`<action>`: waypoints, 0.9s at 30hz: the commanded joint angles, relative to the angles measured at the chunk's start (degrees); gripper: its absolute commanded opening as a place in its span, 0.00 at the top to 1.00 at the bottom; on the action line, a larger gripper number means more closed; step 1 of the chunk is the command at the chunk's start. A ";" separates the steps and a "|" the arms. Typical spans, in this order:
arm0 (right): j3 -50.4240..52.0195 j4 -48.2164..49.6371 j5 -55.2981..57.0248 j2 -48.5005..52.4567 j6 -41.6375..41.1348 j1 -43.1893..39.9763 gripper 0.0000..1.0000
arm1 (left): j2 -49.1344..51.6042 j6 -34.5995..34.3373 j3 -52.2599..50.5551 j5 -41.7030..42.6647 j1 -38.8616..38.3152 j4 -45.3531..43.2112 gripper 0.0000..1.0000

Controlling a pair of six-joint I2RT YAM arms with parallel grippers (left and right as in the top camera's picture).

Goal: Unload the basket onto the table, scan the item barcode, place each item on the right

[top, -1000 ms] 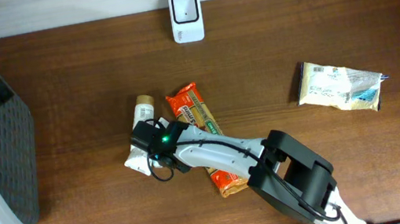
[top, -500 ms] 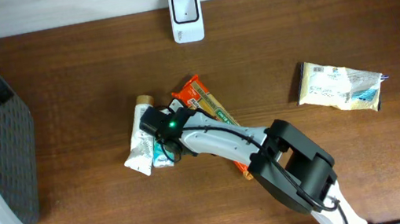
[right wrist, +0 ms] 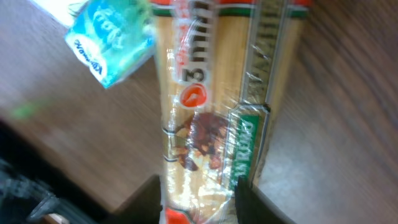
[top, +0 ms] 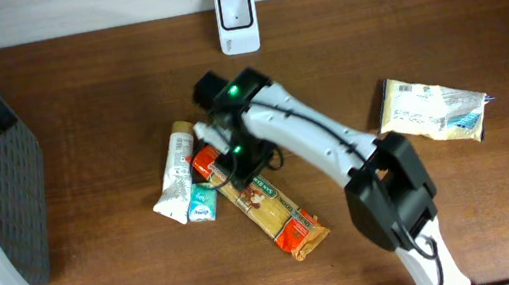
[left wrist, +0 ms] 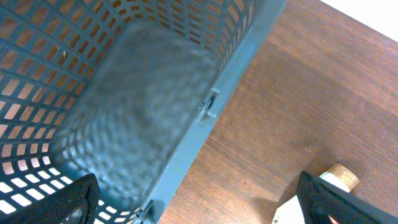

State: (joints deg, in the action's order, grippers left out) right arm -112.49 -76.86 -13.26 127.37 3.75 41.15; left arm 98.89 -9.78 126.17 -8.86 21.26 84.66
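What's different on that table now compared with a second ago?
The right gripper turned nearly on the spot and is above the orange-and-clear pasta packet, now straddling it; whether it grips is unclear. The packet's upper end slid towards the tube. The tube, white scanner, cream pouch and grey basket stayed put.

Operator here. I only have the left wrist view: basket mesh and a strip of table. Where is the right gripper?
Observer: The right gripper is over the upper end of the pasta packet, near the middle of the table.
Operator: Has it got hold of the packet?
Observer: Its wrist view shows the packet running between the fingers. I can't confirm a firm grip.
Operator: And the scanner?
Observer: A white device, likely the scanner, stands at the table's far edge, beyond the packet.
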 commanded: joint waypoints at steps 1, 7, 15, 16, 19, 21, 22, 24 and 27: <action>2.47 3.37 17.20 -0.48 -4.24 8.55 0.30 | -0.33 0.90 0.42 -0.17 0.17 0.07 0.01; 18.45 20.33 43.04 -0.46 -8.76 15.78 0.25 | -0.33 0.90 0.42 -0.17 0.17 0.07 0.01; 20.33 23.54 48.39 -0.48 -9.99 15.34 0.96 | -0.33 0.90 0.42 -0.17 0.17 0.09 0.01; 18.40 21.18 44.94 -0.74 -10.25 15.34 0.96 | -0.33 0.90 0.42 -0.15 0.20 0.09 0.01; 4.61 7.82 21.77 -2.86 -7.85 11.80 0.96 | -0.33 0.92 0.42 -0.17 0.17 0.07 0.01; -0.87 3.26 -4.11 -3.21 -1.44 4.37 0.96 | -0.33 0.90 0.42 -0.17 0.17 0.09 0.01; 0.11 3.82 -16.24 -2.73 0.85 -0.02 0.96 | -0.33 0.90 0.42 -0.15 0.20 0.09 0.01; 4.31 6.67 -22.18 -1.16 0.94 -5.27 0.96 | -0.33 0.92 0.42 -0.15 0.17 0.09 0.01; 11.34 11.41 -15.45 -0.42 0.37 -8.33 0.84 | -0.33 0.92 0.42 -0.17 0.17 0.07 0.01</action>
State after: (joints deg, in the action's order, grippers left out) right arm -103.39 -66.04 -28.45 127.04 4.05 33.19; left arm 98.89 -9.78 126.19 -8.86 21.26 84.62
